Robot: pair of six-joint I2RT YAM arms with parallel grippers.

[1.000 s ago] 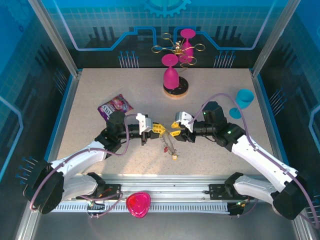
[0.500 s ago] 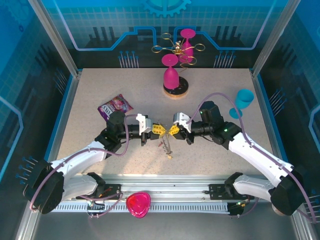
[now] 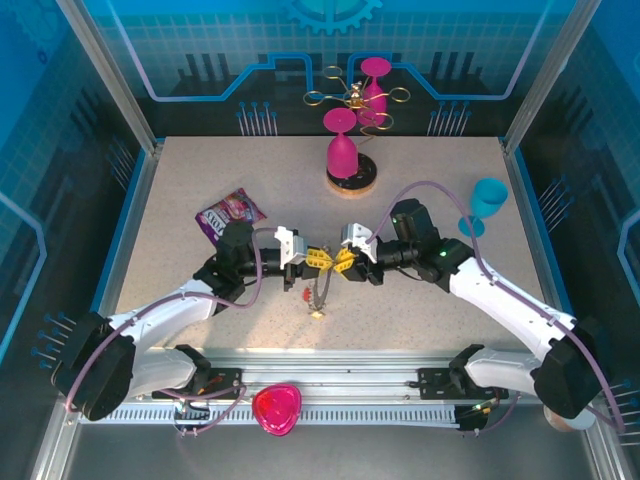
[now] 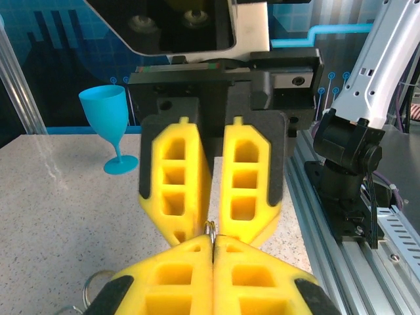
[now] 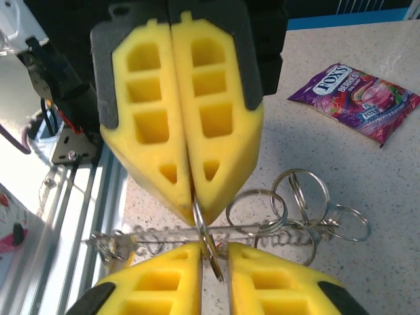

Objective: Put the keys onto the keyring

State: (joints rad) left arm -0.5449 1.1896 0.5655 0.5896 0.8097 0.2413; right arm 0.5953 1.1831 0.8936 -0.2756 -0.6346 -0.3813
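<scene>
Here the keyring (image 5: 281,209) hangs pinched in the left claw (image 5: 192,207).

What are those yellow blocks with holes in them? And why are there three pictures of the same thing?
You're looking at two robot arms bolted to a table. The yellow blocks are the soft fingers of each arm's tool, the part that pinches things. One picture comes from a camera up above, looking down. In it the left tool and the right tool meet in the middle. The other two pictures come from small cameras on the wrists. Each of those sees its own fingers at the bottom and the other arm's fingers facing it. The left tool is pinched shut on a thin wire loop of the keyring, a bunch of wire rings. The right tool's fingers stand slightly apart around that same wire. Also on the table are a sweets bag, a pink goblet and a blue goblet.
</scene>
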